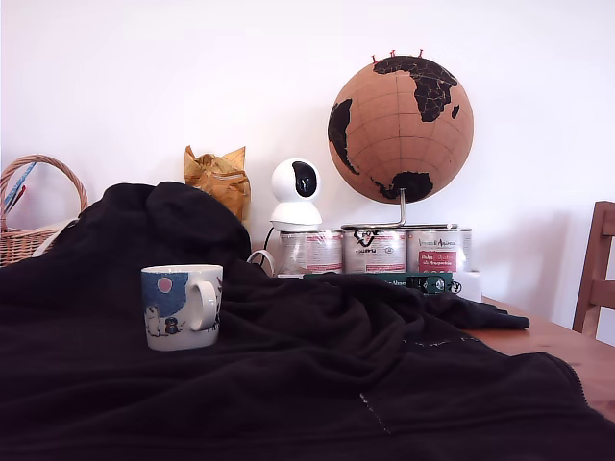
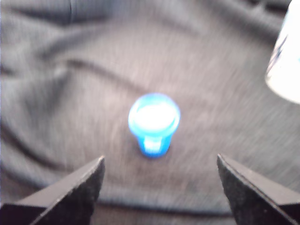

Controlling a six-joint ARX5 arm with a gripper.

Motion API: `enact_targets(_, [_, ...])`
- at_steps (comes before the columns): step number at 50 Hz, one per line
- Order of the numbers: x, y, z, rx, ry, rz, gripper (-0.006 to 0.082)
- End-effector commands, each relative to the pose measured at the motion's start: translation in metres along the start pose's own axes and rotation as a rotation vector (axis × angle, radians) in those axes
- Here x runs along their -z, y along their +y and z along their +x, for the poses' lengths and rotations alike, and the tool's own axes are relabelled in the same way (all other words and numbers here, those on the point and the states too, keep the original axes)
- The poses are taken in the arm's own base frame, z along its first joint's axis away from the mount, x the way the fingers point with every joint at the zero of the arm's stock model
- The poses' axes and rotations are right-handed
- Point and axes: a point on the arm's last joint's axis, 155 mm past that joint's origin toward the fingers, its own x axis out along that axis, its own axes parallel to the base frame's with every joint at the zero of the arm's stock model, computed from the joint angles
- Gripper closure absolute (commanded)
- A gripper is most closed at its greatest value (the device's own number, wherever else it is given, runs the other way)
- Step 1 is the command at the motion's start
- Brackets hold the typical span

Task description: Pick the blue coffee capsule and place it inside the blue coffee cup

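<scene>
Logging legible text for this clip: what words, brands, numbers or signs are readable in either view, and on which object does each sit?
None can be read for certain.
Three tin cans: labels carry print, too small and blurred to quote.
Dark green box in front of the cans: pale markings, unreadable.
Blue coffee cup: a picture with a pink circle and small figures, no words visible.
Blue coffee capsule: blurred in the wrist view, no text visible.
Cork globe: dark continents only.

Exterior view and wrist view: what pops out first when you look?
In the exterior view, the big cork globe towers over three tin cans, and the picture mug sits on the black blanket. In the wrist view, the blue capsule glows ahead of the open gripper.
</scene>
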Motion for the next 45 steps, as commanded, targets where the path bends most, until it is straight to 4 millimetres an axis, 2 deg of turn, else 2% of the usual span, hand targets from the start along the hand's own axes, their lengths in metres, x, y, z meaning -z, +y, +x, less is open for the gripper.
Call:
enact_targets(1, [-0.013, 0.002, 0.009, -0.008, -0.031, 0.024, 0.0067])
enact_targets(24, [-0.003, 0.01, 0.051, -0.018, 0.043, 0.04, 0.0129])
enact_targets(28, [-0.003, 0.012, 0.055, -0.02, 0.045, 0.058, 0.0175])
enact_targets(32, [-0.005, 0.012, 0.057, -0.02, 0.042, 0.069, 0.0275])
enact_targets(40, [-0.007, 0.012, 0.058, -0.019, 0.038, 0.082, 0.061])
enact_targets(42, [-0.007, 0.012, 0.058, -0.019, 0.037, 0.083, 0.0656])
enact_targets(45, [-0.008, 0.012, 0.058, -0.019, 0.033, 0.083, 0.0674])
